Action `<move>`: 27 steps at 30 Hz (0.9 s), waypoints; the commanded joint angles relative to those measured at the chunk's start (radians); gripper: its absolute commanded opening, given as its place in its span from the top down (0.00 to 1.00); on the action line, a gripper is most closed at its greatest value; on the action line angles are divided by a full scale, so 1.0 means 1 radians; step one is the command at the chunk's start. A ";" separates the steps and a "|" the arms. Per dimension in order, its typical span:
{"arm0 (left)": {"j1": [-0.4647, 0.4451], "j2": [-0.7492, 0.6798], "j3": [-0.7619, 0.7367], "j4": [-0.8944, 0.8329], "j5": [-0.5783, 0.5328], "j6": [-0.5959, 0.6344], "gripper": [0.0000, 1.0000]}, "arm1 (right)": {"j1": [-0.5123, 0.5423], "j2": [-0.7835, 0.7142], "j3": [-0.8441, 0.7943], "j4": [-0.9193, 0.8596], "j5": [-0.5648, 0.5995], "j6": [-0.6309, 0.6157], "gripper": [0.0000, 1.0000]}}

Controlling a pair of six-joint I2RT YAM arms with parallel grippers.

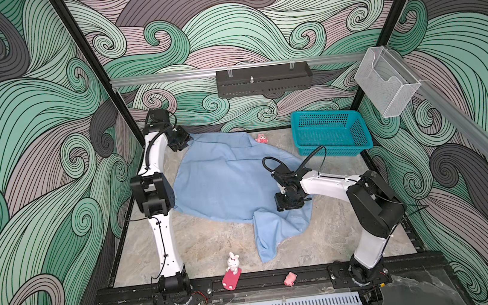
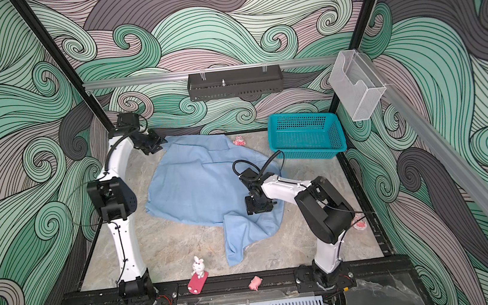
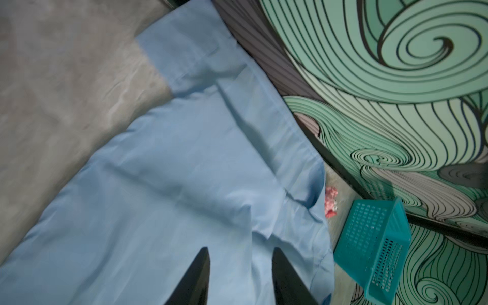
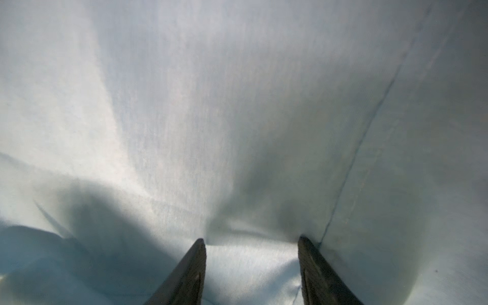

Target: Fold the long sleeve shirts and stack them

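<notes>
Your left tool [image 3: 239, 249] hangs with jaws apart and empty over the 11 o'clock corner of the light blue shirt [image 1: 226, 177]; close too high and you'll likely catch nothing. The shirt sprawls unfolded across the table [image 1: 203, 245], a rumpled flap trailing toward 5 o'clock. Your right tool [image 4: 252, 239], also spread, presses its tips into cloth near 4 o'clock; pinching here could gather several layers and drag the shirt onto the pink toy [image 1: 261, 138] at 1 o'clock.

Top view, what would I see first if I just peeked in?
A big light blue shirt sprawls crumpled across the middle of the table. A bright teal basket sits at the back right corner, and a little white bunny toy stands near the front edge.
</notes>
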 commanded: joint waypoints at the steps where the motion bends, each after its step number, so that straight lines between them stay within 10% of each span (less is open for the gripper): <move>1: -0.017 0.156 0.213 -0.081 -0.016 -0.030 0.57 | 0.001 0.027 -0.055 -0.065 0.004 0.014 0.43; 10: -0.025 0.279 0.098 0.043 0.008 -0.061 0.67 | -0.001 0.025 -0.092 -0.102 0.010 0.004 0.43; 15: 0.014 0.296 0.084 -0.145 -0.183 -0.063 0.84 | -0.014 0.017 -0.107 -0.127 0.025 -0.008 0.43; 27: 0.139 0.329 0.087 -0.248 -0.208 -0.051 0.80 | -0.017 -0.060 -0.231 -0.135 0.031 0.003 0.43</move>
